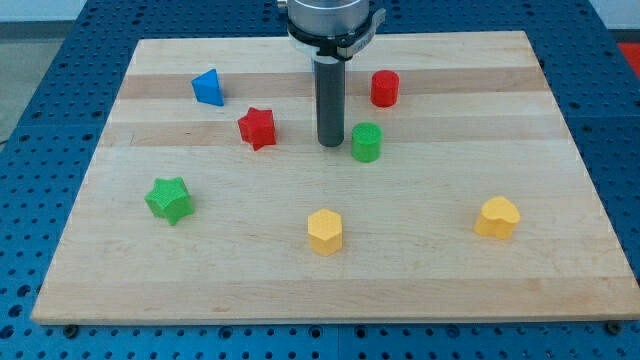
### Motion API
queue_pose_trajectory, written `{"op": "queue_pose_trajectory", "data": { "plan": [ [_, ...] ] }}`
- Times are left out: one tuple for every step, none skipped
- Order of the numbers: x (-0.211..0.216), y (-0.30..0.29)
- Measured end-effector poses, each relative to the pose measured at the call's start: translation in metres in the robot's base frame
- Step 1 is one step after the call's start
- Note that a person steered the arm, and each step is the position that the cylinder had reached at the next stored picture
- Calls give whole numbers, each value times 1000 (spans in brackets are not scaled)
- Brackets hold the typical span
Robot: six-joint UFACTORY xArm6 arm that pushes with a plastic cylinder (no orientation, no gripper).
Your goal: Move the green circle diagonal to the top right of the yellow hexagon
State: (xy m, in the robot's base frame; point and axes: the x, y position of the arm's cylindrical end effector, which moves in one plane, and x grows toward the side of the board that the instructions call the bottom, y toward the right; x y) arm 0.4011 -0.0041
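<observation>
Several blocks lie on the wooden board (560,250). Nearest, at the view's bottom, stand the yellow hexagon (325,232) and, to the right, a yellow heart (497,217). A green star (168,199) sits at the left. Further up, the green circle (366,142) is above and slightly right of the hexagon, with my tip (330,144) just beside it on its left; the rod holds nothing. A red star (257,128), a red cylinder (385,88) and a blue triangle (208,88) lie beyond.
</observation>
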Motion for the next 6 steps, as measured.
{"op": "queue_pose_trajectory", "data": {
  "plan": [
    [0, 0],
    [-1, 20],
    [-14, 45],
    [-25, 79],
    [-8, 100],
    [18, 78]
  ]
}}
